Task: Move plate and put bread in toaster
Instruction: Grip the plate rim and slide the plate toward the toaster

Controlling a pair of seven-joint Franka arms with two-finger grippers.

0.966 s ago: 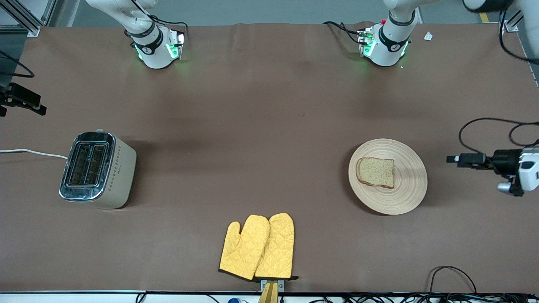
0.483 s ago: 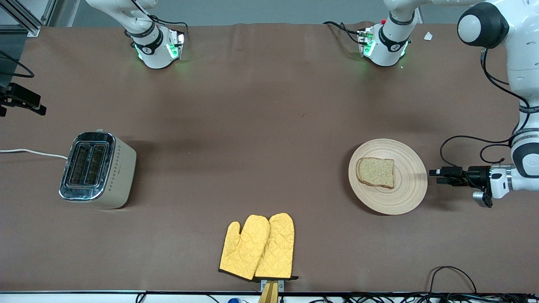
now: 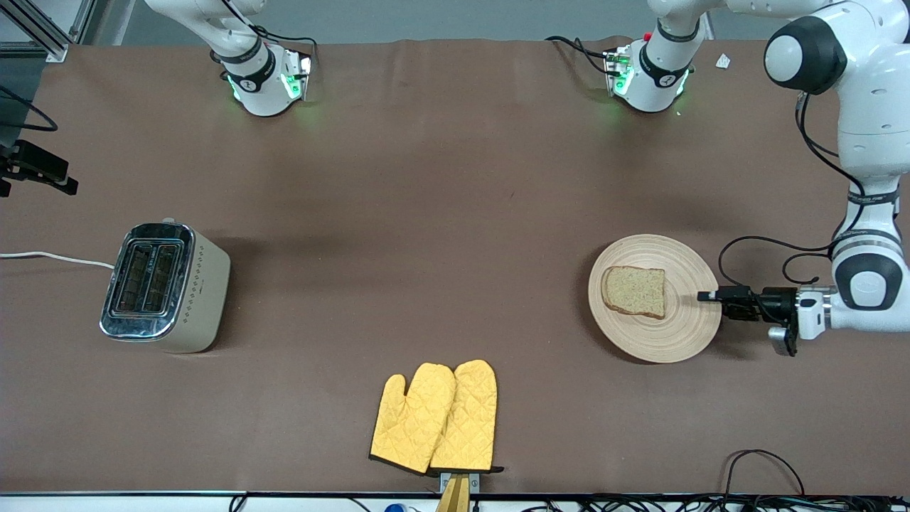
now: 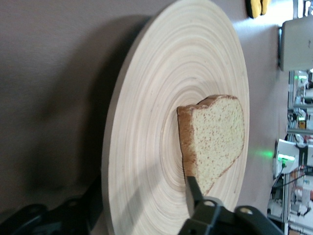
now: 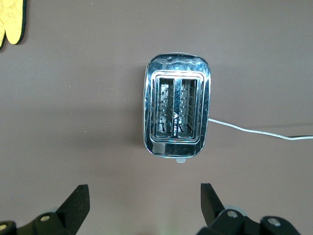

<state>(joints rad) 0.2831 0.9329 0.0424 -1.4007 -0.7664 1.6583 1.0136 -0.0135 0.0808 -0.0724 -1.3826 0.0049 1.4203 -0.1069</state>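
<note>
The wooden plate (image 3: 655, 334) lies toward the left arm's end of the table with the bread (image 3: 635, 290) flat on it. My left gripper (image 3: 711, 295) is low at the plate's rim and open. In the left wrist view the left gripper (image 4: 142, 192) straddles the plate (image 4: 146, 147), one finger over the top next to the bread (image 4: 217, 134), the other under the edge. The toaster (image 3: 165, 286) stands at the right arm's end. My right gripper (image 5: 144, 200) is open and empty, high over the toaster (image 5: 176, 115); it is at the left edge of the front view.
A pair of yellow oven mitts (image 3: 437, 417) lies near the front edge at the table's middle. The toaster's white cord (image 3: 50, 257) runs off the table's end. Both arm bases stand along the back edge.
The left arm has come in from the table's end toward the plate; its fingers now reach the rim. Plate, bread and toaster have not moved.
</note>
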